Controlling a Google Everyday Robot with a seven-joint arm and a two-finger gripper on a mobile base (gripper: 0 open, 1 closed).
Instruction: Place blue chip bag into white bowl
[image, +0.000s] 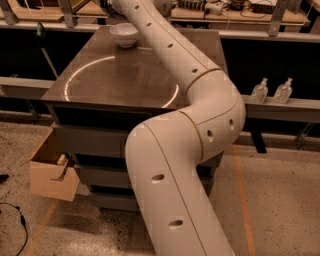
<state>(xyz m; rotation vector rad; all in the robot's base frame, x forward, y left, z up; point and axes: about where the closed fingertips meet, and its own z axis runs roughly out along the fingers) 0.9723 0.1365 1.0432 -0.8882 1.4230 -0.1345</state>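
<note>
Over the bench (120, 80) the arm (170, 50) is stretched. The pincer is cut off past the top edge, so its state cannot be told. The bag is not seen. The bowl (124, 34) sits just below the pincer end, likely lined up for release.

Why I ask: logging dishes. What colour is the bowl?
Bowl: plain white, camera view; end effector out of frame, upper left.
</note>
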